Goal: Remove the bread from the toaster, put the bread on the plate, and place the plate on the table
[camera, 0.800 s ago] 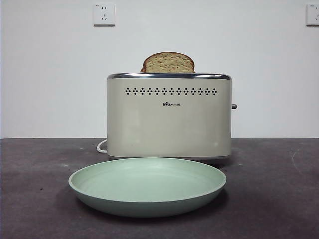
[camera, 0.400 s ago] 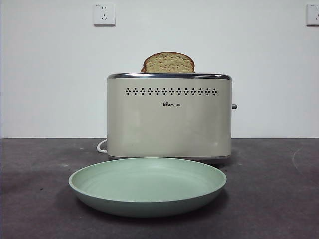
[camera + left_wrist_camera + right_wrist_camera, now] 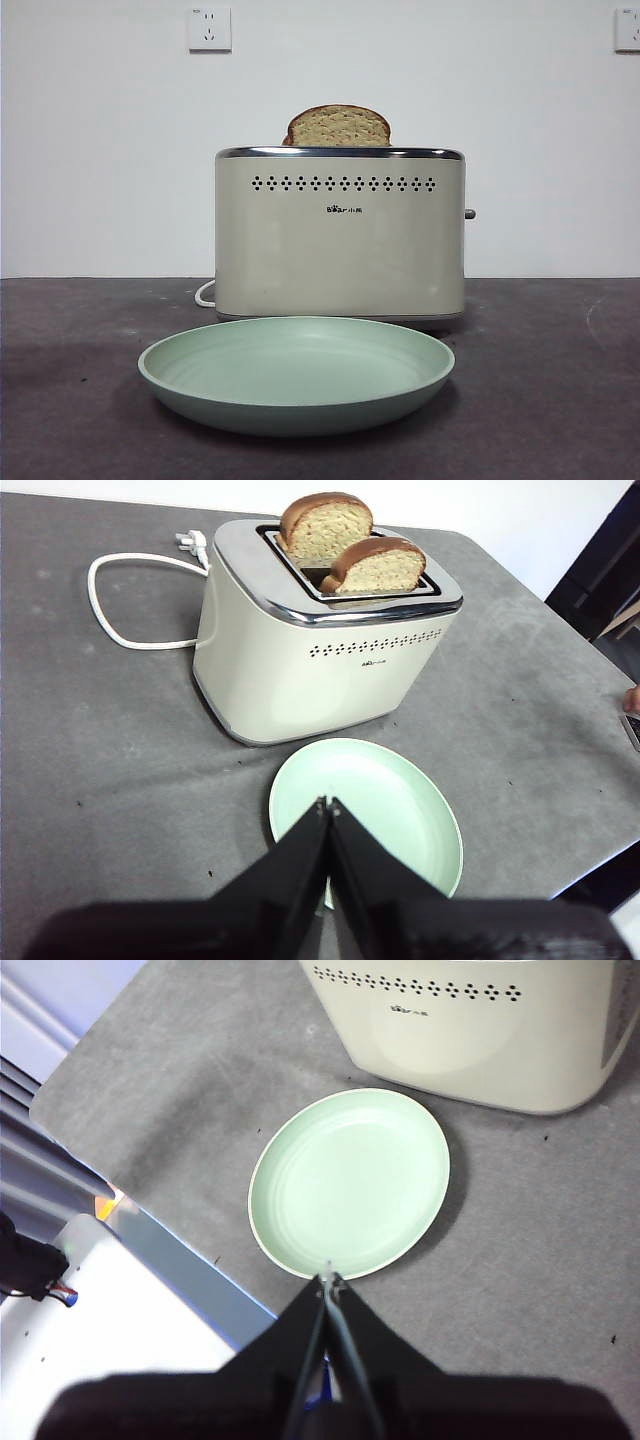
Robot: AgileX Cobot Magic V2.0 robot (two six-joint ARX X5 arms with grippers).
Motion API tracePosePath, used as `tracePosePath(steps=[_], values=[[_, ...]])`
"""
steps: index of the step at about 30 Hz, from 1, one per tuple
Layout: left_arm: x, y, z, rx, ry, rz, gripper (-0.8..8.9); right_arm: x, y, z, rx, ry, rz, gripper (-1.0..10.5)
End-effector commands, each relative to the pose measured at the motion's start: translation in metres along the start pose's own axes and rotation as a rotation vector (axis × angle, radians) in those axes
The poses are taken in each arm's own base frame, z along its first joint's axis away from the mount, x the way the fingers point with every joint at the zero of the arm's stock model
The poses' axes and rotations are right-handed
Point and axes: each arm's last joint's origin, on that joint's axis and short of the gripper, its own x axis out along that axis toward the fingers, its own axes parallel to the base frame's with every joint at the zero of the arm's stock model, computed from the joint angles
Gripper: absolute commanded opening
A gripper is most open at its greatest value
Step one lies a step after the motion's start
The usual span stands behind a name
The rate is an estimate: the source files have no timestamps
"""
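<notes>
Two white wall sockets sit high on the wall.

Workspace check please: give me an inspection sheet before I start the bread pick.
Surface: dark grey table, faintly mottled.
Job's things: bread upright in toaster; second slice in the other slot; mint plate bare, on the table in front of the toaster.
Clutter: nothing seen.
Grippers: left gripper and right gripper both shut, held high, short of the plate, holding nothing.
Cables: white cord looped beside the toaster, unplugged.
Surroundings: wall sockets, white wall.
</notes>
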Motion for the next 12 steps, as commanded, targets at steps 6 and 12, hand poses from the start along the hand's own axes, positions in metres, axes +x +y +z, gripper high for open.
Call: tracePosePath(steps=[6,12], values=[[-0.0004,-0.0013,0.0004,0.017,-0.001,-0.028,6.04,-0.0003,0.0006,0.0003,-0.013,-0.002,0.005,6.9],[-0.0004,-0.0033,0.0036,0.043,-0.028,-0.082,6.2,-0.0003,0.0007,0.0003,-0.013,-0.002,0.006,6.9]])
